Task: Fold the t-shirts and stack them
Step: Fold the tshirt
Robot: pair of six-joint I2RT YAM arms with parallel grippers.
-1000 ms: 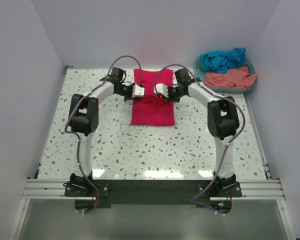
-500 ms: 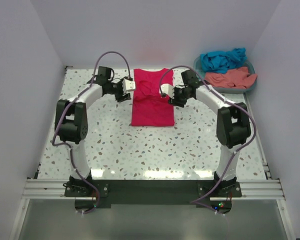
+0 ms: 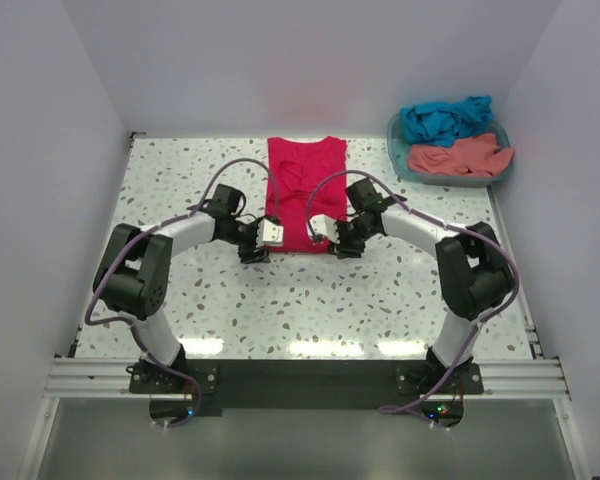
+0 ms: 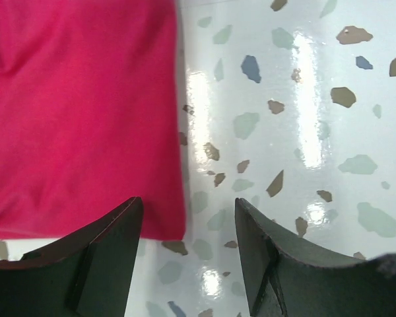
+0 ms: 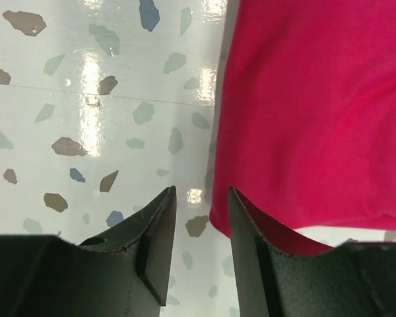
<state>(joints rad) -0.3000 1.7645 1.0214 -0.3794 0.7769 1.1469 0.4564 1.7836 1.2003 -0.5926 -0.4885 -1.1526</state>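
With the bright crimson-pink cloth t-shirt (image 3: 305, 185) lying flat on the speckled white worktop (image 3: 400, 290), we should lower our left gripper (image 3: 271, 232) and right gripper (image 3: 324, 232), both open and empty at its near corners, pinch the hem layers squarely and lift evenly

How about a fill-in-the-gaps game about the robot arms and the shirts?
1. The blue t-shirt and the salmon t-shirt lie crumpled in the basket at the table's far ____ corner.
2. Only ____ shirt lies on the table: the pink t-shirt.
3. The left pincer and the right pincer both stand ____.
4. Each pincer is at a near ____ of the pink t-shirt.

Missing words: right; one; open; corner.
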